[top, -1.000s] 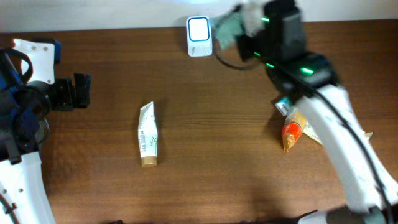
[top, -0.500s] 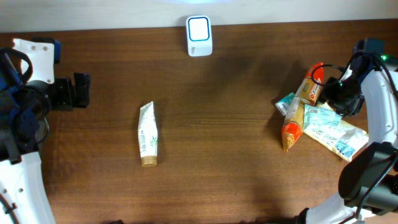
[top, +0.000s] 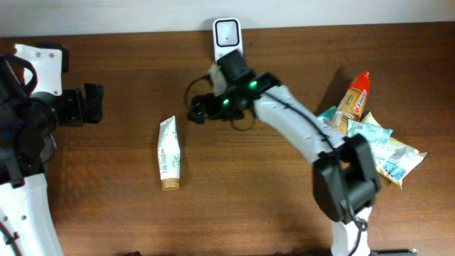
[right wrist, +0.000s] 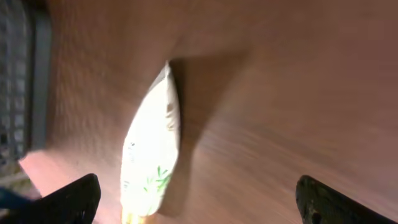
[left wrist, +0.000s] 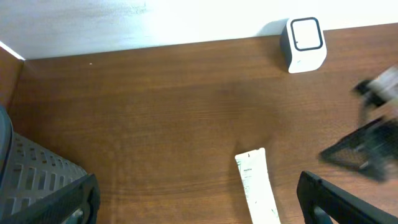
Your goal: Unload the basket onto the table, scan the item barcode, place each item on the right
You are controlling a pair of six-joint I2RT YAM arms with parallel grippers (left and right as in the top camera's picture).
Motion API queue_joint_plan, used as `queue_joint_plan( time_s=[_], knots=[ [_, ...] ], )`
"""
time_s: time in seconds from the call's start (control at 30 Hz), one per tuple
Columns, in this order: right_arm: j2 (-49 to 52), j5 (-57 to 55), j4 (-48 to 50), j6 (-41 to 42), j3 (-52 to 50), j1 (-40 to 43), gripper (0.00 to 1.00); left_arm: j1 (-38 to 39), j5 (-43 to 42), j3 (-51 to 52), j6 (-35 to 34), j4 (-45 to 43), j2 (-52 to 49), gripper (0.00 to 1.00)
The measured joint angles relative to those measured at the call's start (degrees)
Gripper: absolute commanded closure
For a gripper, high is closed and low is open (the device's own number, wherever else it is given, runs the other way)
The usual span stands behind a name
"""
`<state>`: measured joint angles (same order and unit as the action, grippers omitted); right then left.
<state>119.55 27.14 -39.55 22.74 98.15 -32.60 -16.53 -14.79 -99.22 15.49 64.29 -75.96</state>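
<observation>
Your right gripper (top: 196,111) sits just above the middle of the overhead frame, its two fingers spread wide with nothing between them. The right wrist view is blurred, but it shows both fingertips (right wrist: 68,200) far apart in the lower corners. The white squeeze tube with a gold cap (top: 169,153) lies flat on the brown wooden table (top: 256,199) at left of centre, cap toward the bottom edge, below and left of that gripper and apart from it. The small white barcode scanner (top: 227,37) stands at top centre. Your left gripper (top: 93,104) waits at the left edge, jaws apart and empty. A heap of snack packets (top: 370,139) lies at the right.
</observation>
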Motion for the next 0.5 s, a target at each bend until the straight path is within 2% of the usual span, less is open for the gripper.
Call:
queue_joint_plan(
  time_s=[0.2, 0.27, 0.3, 0.4, 0.43, 0.47, 0.5],
  knots=[
    [6.8, -3.5, 11.8, 1.3, 0.0, -9.8, 0.01, 0.0, 0.0, 0.0, 0.0, 0.0, 0.0, 0.01],
    [9.2, -6.8, 13.5, 1.0, 0.0, -12.0, 0.04, 0.0, 0.0, 0.0, 0.0, 0.0, 0.0, 0.01],
    [10.3, -7.6, 14.8, 0.2, 0.0, -12.7, 0.09, 0.0, 0.0, 0.0, 0.0, 0.0, 0.0, 0.01],
    [12.5, -8.7, 16.2, -0.7, 0.2, -13.8, 0.53, 0.0, 0.0, 0.0, 0.0, 0.0, 0.0, 0.01],
    [12.7, -8.7, 16.3, -0.6, 0.2, -13.8, 0.83, 0.0, 0.0, 0.0, 0.0, 0.0, 0.0, 0.01],
    [12.7, -8.7, 16.5, -0.5, 0.3, -13.8, 0.96, 0.0, 0.0, 0.0, 0.0, 0.0, 0.0, 0.01],
    [12.7, -8.8, 16.4, -0.7, 0.3, -13.8, 0.96, 0.0, 0.0, 0.0, 0.0, 0.0, 0.0, 0.01]
  ],
)
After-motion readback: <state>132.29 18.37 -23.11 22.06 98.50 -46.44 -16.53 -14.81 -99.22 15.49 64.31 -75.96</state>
